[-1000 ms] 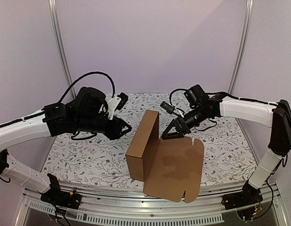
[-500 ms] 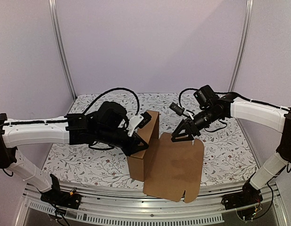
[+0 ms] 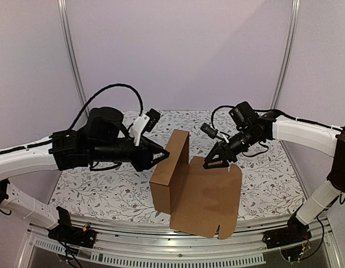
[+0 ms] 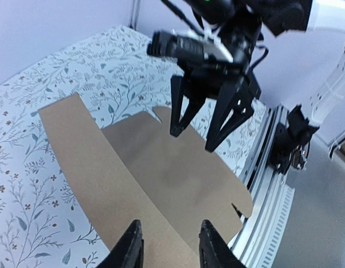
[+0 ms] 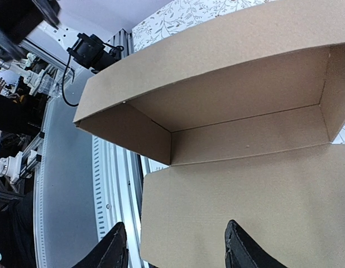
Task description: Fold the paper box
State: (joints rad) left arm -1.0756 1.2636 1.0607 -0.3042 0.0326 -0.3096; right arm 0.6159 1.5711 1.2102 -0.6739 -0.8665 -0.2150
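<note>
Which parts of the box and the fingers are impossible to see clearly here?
- Top view: whether the left gripper touches the paper box; its fingers overlap the upright wall.
- Left wrist view: the box's near end, cut off by the bottom edge.
- Right wrist view: the flat panel's right part, past the frame edge.

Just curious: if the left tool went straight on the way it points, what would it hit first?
Most likely the upright wall of the paper box, just ahead of the left tool; the gap is unclear.
</note>
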